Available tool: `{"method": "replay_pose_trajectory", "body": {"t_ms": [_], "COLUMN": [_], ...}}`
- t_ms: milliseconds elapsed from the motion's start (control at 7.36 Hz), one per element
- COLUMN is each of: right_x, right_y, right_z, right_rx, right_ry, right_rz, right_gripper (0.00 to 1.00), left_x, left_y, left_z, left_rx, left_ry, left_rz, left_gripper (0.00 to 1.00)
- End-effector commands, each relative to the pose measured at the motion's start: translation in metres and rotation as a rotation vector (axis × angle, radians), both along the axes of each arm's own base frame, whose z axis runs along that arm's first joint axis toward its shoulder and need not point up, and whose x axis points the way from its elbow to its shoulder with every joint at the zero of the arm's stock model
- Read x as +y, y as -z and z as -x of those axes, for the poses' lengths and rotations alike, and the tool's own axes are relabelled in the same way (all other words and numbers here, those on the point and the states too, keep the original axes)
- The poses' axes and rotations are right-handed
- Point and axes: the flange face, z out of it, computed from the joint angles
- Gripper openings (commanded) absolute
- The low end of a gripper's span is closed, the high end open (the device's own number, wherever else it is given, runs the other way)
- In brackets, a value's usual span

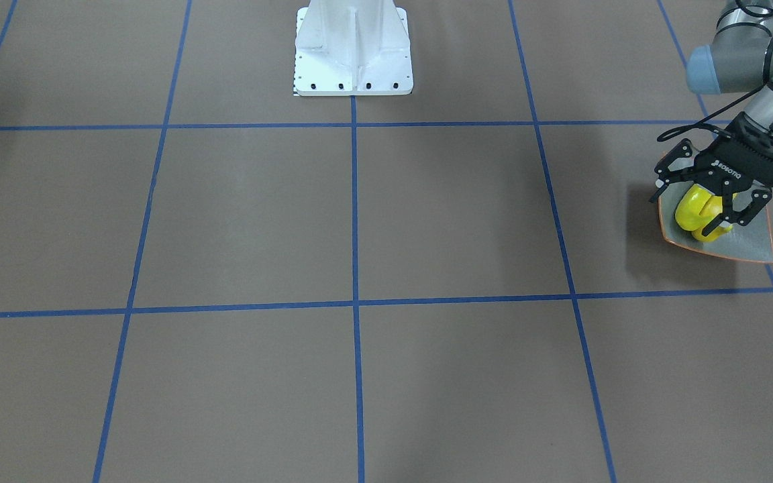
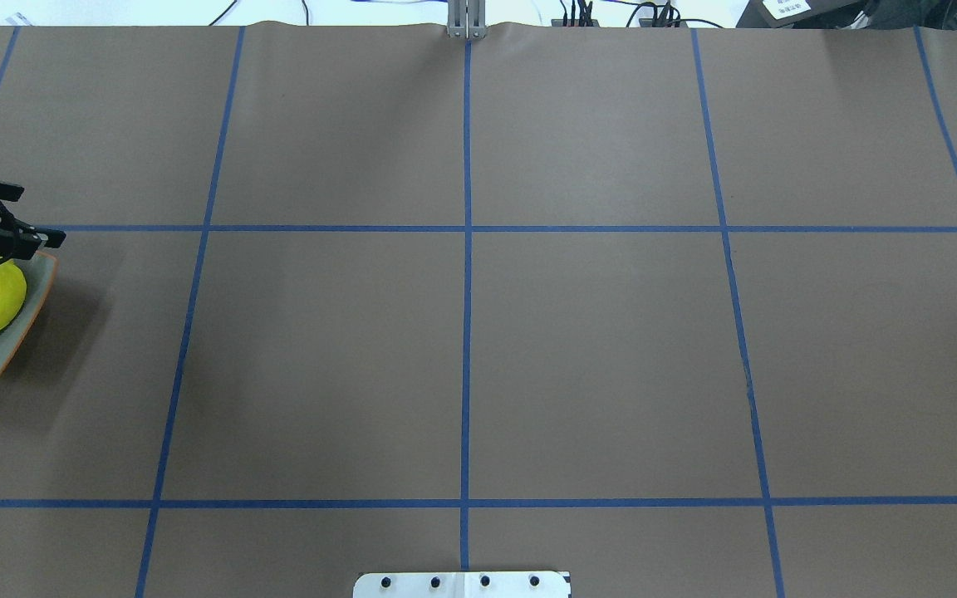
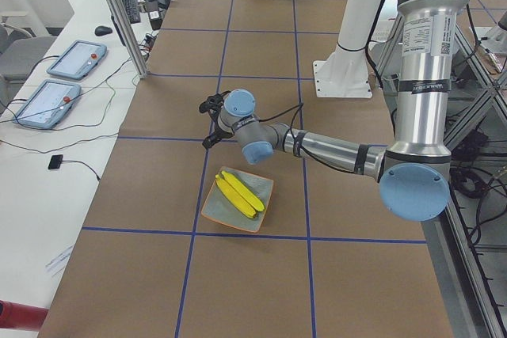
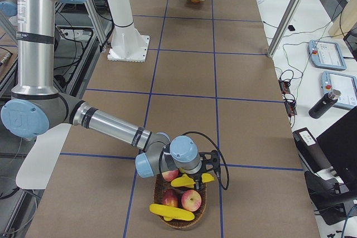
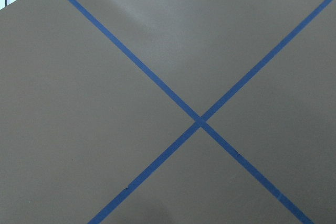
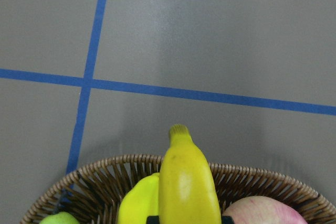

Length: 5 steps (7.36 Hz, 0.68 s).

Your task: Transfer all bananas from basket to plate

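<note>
Over at the robot's left end of the table, the left gripper [image 1: 703,196] is hovering with its fingers spread wide and nothing between them. It is sitting up off the table near the grey plate [image 3: 217,213], touching neither the plate nor its load. Its wrist camera is taking in the brown table cover [image 5: 79,103], crossing blue tape lines [image 5: 199,121] and a white corner beyond the cover with a dark cable. Two bananas [image 3: 238,194] are lying side by side on that plate, pressed together along their length and running roughly corner to corner. At the other end, the right gripper [image 4: 196,178] is hanging over the wicker basket [image 6: 252,178], and it looks to be pinching one banana [image 6: 188,182]. Black fingertips are just peeking out on either side of it at the bottom of the wrist view, and its stubby tip is poking out past the basket rim. A fourth banana [image 4: 172,212] is lying in the basket along its near edge, right beside the red apples [image 4: 191,199]. A yellow-green fruit [image 6: 139,203] is nestling against the gripped banana, though I cannot tell what it is.
</note>
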Motion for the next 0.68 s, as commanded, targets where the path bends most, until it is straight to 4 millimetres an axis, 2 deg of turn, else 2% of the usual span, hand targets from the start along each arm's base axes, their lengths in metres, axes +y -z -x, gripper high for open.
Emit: {"method": "replay_pose_trajectory", "body": {"t_ms": [0, 136, 272, 407, 543], "right_x": [0.002, 0.0, -0.035, -0.066, -0.097], "right_y": [0.023, 0.03, 0.065, 0.091, 0.113], "right_z": [-0.04, -0.053, -0.061, -0.064, -0.056], "right_rx": [-0.015, -0.042, -0.041, -0.046, -0.08], "right_ry": [-0.083, -0.104, -0.111, -0.124, -0.122], "right_rz": [-0.034, -0.012, -0.029, -0.027, -0.012], "right_gripper": [0.0, 0.0, 0.0, 0.0, 0.0], "left_x": [0.0, 0.0, -0.002, -0.004, -0.019], "left_y": [0.0, -0.001, 0.001, 0.008, 0.037], "left_z": [0.0, 0.0, -0.001, -0.003, -0.013], "left_rx": [0.0, 0.0, 0.003, 0.033, 0.088], "left_ry": [0.001, 0.001, 0.003, 0.027, 0.058], "left_rz": [0.002, 0.003, 0.003, 0.039, 0.066], "left_gripper": [1.0, 1.0, 1.0, 1.0, 1.0]}}
